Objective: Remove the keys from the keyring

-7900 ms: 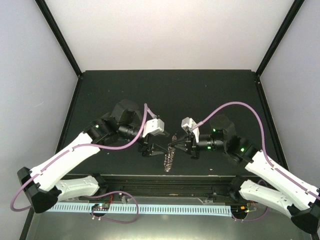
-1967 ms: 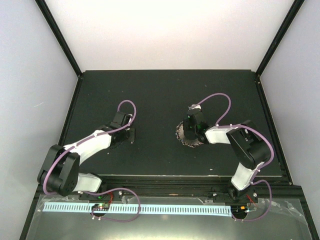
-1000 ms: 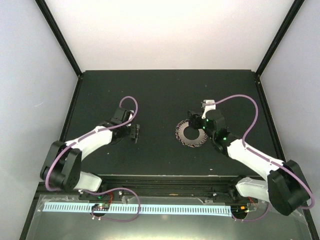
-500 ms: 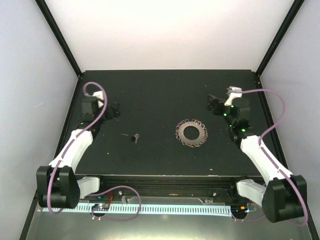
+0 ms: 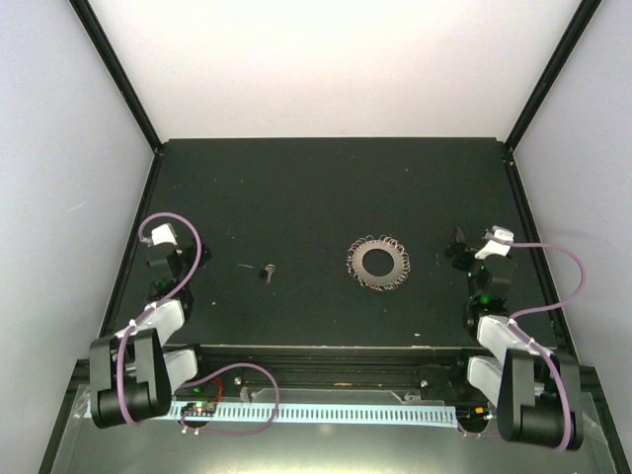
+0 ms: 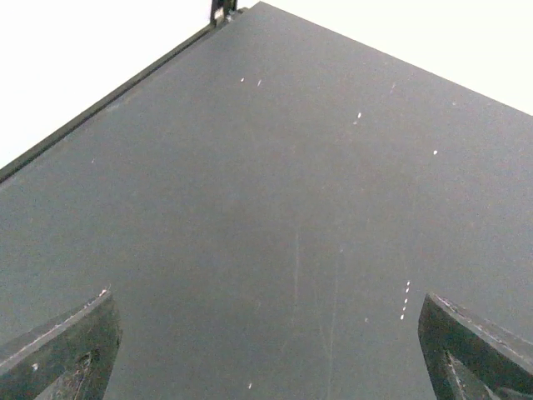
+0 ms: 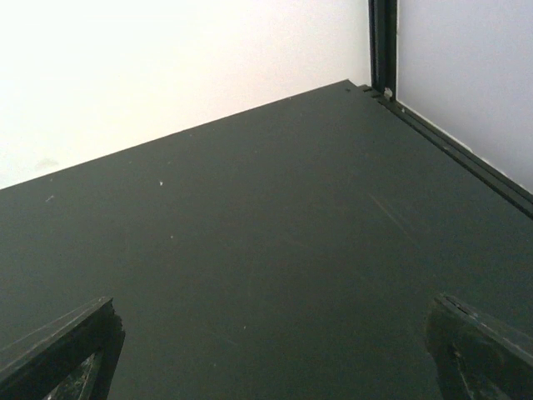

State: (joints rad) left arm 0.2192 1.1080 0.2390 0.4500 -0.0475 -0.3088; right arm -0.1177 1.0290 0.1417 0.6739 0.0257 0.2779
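In the top view the keyring (image 5: 378, 262), a flat grey ring fringed with small wire loops, lies flat right of the table's middle. One small silvery key (image 5: 267, 271) lies apart from it, well to its left. My left gripper (image 5: 156, 265) is folded back at the left edge and my right gripper (image 5: 466, 254) at the right edge, both far from ring and key. Each wrist view shows its fingertips (image 6: 58, 350) (image 7: 479, 354) spread wide at the bottom corners over bare table. Neither the key nor the keyring appears in the wrist views.
The black table (image 5: 326, 188) is framed by black posts, one at its far left corner (image 6: 221, 10) and one at its far right corner (image 7: 381, 46), with white walls behind. A pale ribbed strip (image 5: 267, 410) with cables runs below the near edge.
Both arms have drawn back from the table's middle to folded poses near their bases. The keyring and key lie where they were half a second ago.
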